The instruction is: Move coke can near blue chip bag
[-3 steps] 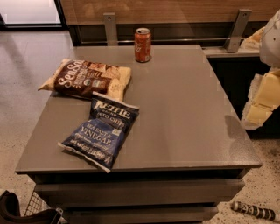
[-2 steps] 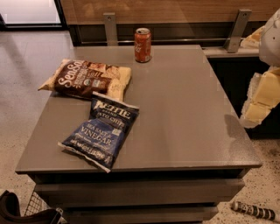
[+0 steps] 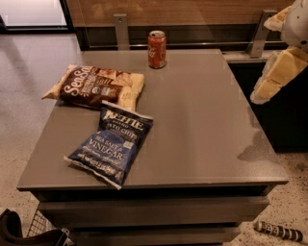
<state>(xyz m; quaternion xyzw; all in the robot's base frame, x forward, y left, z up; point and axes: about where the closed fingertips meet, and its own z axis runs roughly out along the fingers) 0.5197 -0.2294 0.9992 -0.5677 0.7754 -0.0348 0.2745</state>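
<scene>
We see the small red aluminium coke can, silver-topped and upright, at the 12 o'clock edge of the smooth grey flat-topped bench. The crinkly, dark blue chip bag lies flat towards 8 o'clock, well apart from the can. A brown and cream foil snack bag lies between them at 10 o'clock, its lower corner just touching the blue one.

The cream-coloured tool hangs off the bench at about 2 o'clock, away from everything. It is wide open.

We judge the can light and stiff, but thin-walled enough to dent under a hard squeeze, and its painted side looks slick. Being tall and narrow, it could tip if nudged near the top. We would take it across the middle of its body, from the side.

The bench top is flat, matte and faintly reflective, so a can should stand steady on it. Around it are a pale speckled floor and brown wood panelling at 12 o'clock.
</scene>
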